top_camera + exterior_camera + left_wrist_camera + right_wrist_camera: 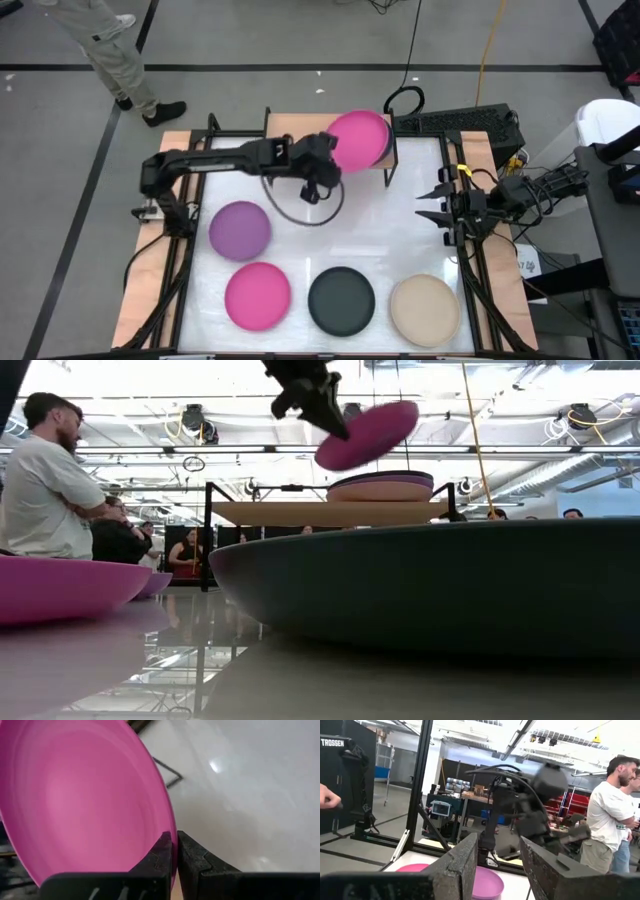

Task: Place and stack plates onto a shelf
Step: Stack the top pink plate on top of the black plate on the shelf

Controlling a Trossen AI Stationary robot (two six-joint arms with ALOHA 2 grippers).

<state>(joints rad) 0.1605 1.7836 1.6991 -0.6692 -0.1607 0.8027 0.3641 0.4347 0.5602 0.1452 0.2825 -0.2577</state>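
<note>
My left gripper [326, 166] is shut on a hot pink plate [358, 138] and holds it in the air over the shelf [300, 512], a light-wood board on thin black legs. A stack of plates [380, 484], black over purple over salmon, lies on that board right under the held plate [368, 432]. On the table lie a purple plate [240, 228], a second hot pink plate [257, 295], a black plate [341, 299] and a beige plate [424, 309]. My right gripper [433, 203] waits open near the table's right edge, touching nothing. My left gripper pinches the hot pink plate's rim [171, 847] between its two fingers, one on the hollow upper face and one on the underside. The fingers come from the table's left, slanting down. The plate is lifted clear and tilted, with the held edge lower and its far-right edge [410, 412] raised.
The shelf's black frame [390, 160] stands at the table's far middle. Wooden side strips [150, 270] and black rails run along both sides of the table. People stand in the room beyond the table [45, 490]. A cable loop [305, 205] hangs from my left arm near the shelf.
</note>
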